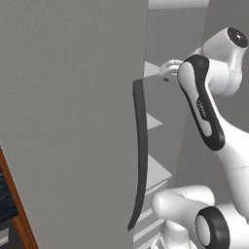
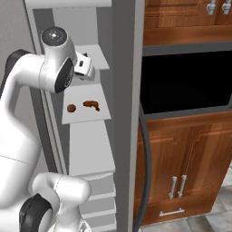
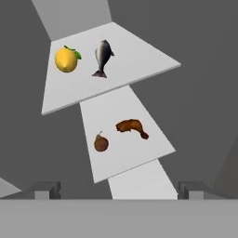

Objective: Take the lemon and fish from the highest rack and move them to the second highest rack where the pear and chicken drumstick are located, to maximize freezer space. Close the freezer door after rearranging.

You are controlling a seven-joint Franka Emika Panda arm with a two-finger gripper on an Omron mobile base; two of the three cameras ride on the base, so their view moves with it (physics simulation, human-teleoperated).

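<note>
In the hand view the lemon [image 3: 66, 59] and the grey fish [image 3: 103, 56] lie side by side on the highest rack [image 3: 139, 60]. Below them the brown pear [image 3: 101, 142] and the chicken drumstick [image 3: 132, 127] rest on the second rack [image 3: 139, 158]. My gripper [image 3: 119, 190] is open and holds nothing, hanging in front of the racks and apart from all the food. From the right base the gripper [image 2: 86, 67] hovers at top-rack height, above the pear [image 2: 71, 108] and drumstick [image 2: 91, 105]. The freezer door [image 1: 73, 121] stands open, its black handle [image 1: 141, 151] at its right edge beside my gripper [image 1: 168, 70].
Lower white shelves [image 2: 90, 149] step down inside the freezer. Right of the opening stands a grey upright panel [image 2: 127, 113] with a curved black handle [image 2: 146, 172]. Beyond it are brown wooden cabinets [image 2: 190, 149] and a dark oven recess [image 2: 186, 81].
</note>
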